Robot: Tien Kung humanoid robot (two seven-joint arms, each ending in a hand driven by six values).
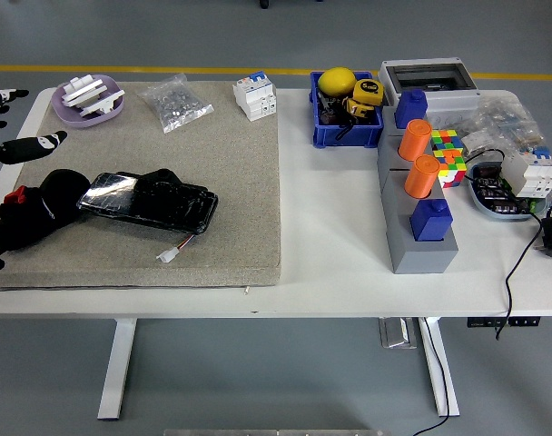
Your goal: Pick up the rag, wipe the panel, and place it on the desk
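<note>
One hand only showing, the left hand (11, 145), hovering at the far left edge, over the mat's (231, 182) left end, fingers (40, 143) spread and holding nothing. Lying just below it, on the mat's left part, the black rag (40, 213), bunched up and touching the left end of the glossy black panel (149, 202). Trailing from the panel's lower right, a thin wire with a small white plug (170, 255). Sitting farther back on the mat: a purple dish (88, 100), a clear bag (174, 102) of small parts.
</note>
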